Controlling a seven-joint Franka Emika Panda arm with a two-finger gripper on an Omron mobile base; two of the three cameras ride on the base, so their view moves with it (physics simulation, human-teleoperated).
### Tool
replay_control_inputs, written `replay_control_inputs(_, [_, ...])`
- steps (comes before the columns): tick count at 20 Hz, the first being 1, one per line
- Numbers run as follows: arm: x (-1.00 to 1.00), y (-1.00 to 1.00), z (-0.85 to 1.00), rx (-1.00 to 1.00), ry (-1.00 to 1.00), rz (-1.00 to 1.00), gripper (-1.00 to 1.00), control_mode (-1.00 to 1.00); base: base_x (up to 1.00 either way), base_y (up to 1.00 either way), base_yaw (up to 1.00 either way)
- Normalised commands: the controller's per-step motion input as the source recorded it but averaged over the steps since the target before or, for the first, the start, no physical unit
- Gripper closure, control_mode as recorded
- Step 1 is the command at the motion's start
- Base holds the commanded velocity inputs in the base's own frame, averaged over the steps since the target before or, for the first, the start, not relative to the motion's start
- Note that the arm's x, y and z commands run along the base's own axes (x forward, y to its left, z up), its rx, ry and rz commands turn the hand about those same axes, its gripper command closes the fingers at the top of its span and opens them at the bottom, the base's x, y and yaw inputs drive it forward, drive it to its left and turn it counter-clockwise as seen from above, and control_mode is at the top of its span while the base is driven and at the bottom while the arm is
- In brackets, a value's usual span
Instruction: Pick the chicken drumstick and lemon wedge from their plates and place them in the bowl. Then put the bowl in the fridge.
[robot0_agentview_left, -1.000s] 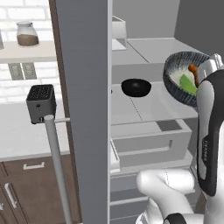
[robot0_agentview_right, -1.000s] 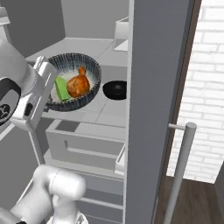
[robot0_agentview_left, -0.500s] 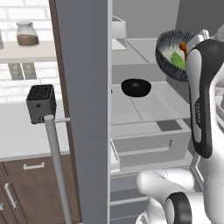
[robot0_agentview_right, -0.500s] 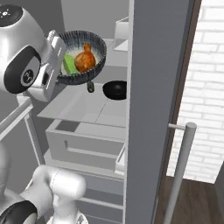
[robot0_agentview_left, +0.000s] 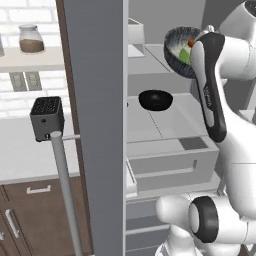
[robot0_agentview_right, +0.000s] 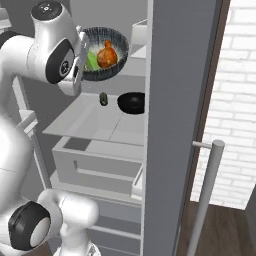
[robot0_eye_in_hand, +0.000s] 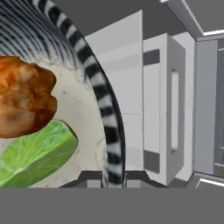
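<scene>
A: Holding status?
B: Fingers (robot0_eye_in_hand: 114, 178) clamped on the bowl (robot0_agentview_right: 102, 61) rim, raised inside the fridge (robot0_agentview_right: 175, 90).
A: Contents?
B: Chicken drumstick (robot0_agentview_right: 107, 55) at 3 o'clock of lemon wedge (robot0_agentview_right: 91, 62).

My bowl (robot0_eye_in_hand: 103, 113) looks glazed ceramic, striped outside, speckled matt inside. Beside its rim, the fridge (robot0_eye_in_hand: 153, 109) walls are smooth matt grey plastic.

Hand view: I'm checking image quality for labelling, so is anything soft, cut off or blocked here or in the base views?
Hand view: drumstick and lemon wedge look soft and cropped at the frame edge. Left base view: the arm hides much of the bowl. Right base view: the fridge door edge blocks the right side of the shelves.
</scene>
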Motion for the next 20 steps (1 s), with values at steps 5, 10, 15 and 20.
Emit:
replay_control_inputs(5, [1.00, 0.00, 0.00, 0.00, 0.00, 0.01, 1.00, -1.00, 0.00, 0.00, 0.00])
replay_control_inputs(10, [0.90, 0.00, -0.05, 0.00, -0.01, 0.00, 1.00, -1.00, 0.00, 0.00, 0.00])
replay_control_inputs(15, [0.88, -0.05, -0.15, 0.00, 0.01, 0.02, 1.00, -1.00, 0.00, 0.00, 0.00])
replay_control_inputs(20, [0.84, 0.00, -0.26, 0.00, 0.01, 0.03, 1.00, -1.00, 0.00, 0.00, 0.00])
